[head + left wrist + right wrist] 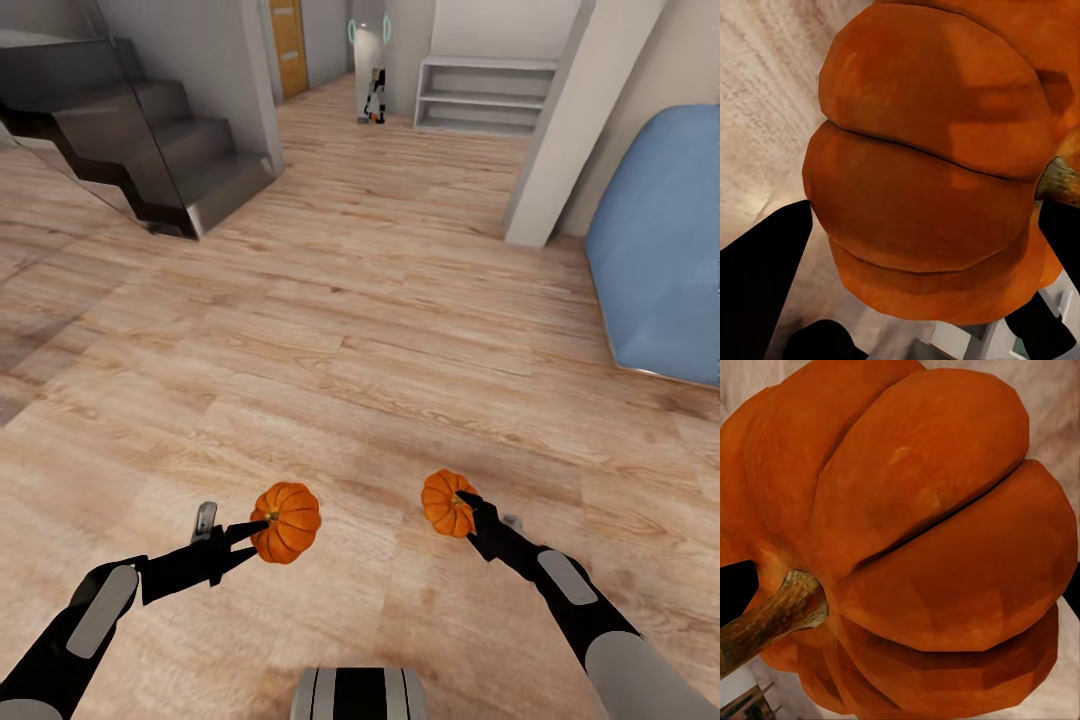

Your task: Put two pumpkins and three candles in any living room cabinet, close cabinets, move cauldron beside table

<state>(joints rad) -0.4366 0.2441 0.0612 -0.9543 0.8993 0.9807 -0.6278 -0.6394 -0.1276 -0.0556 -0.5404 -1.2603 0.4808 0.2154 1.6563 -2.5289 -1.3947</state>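
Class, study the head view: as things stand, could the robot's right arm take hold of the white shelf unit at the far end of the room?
Probably not. The right gripper is shut on a pumpkin, and the white shelf unit stands far off across open wooden floor, so the base would have to drive closer.

My left gripper (262, 527): black fingers closed on a pumpkin (287, 521), held above the wooden floor (360, 330).
My right gripper (462, 503): black fingers clamped on a second pumpkin (446, 502), level with the first, the two well apart.
My base (359, 694): grey and black, low centre between my arms.
Staircase (150, 140): dark steps, far left.
Door (288, 45): orange-brown, beyond the stairs.
Shelf unit (486, 95): pale grey, open, against the far wall.
Pillar (562, 125): white, right of the shelves.
Blue cushioned seat (662, 250): right edge, resting on the floor.
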